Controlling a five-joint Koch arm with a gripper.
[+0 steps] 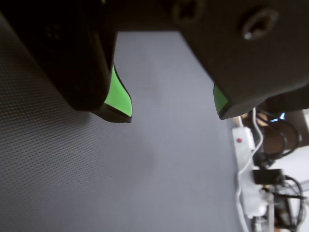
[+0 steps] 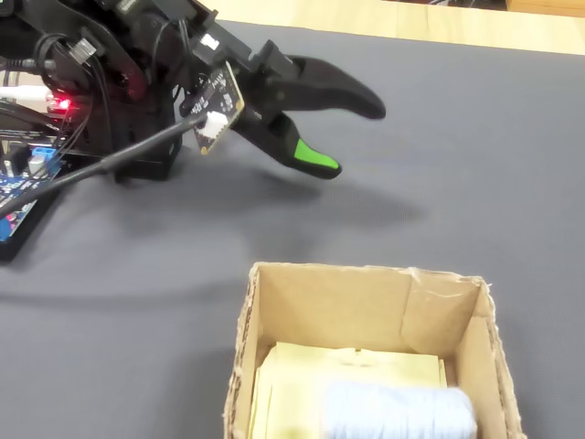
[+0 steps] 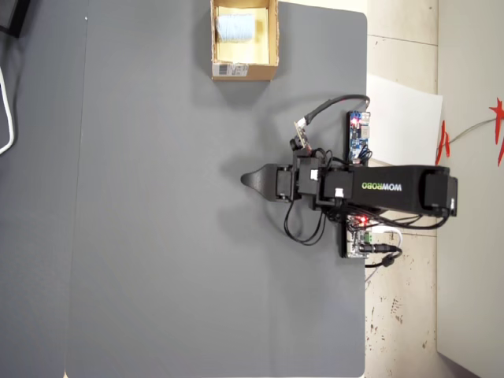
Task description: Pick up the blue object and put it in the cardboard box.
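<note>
One blue object (image 2: pixel 398 412) lies inside the one cardboard box (image 2: pixel 366 306), its long axis running left to right in the fixed view. The hand (image 1: pixel 174 113) is spread and empty above the tabletop (image 3: pixel 157 236), well apart from the box. Only the overhead view shows the box's white label (image 3: pixel 234 70); only the wrist view shows both green pads (image 1: pixel 118 94).

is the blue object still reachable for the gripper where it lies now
Probably yes. The blue object lies in the open-topped cardboard box, nothing covers it, and the empty, open gripper has bare mat between; only the walls hinder.
</note>
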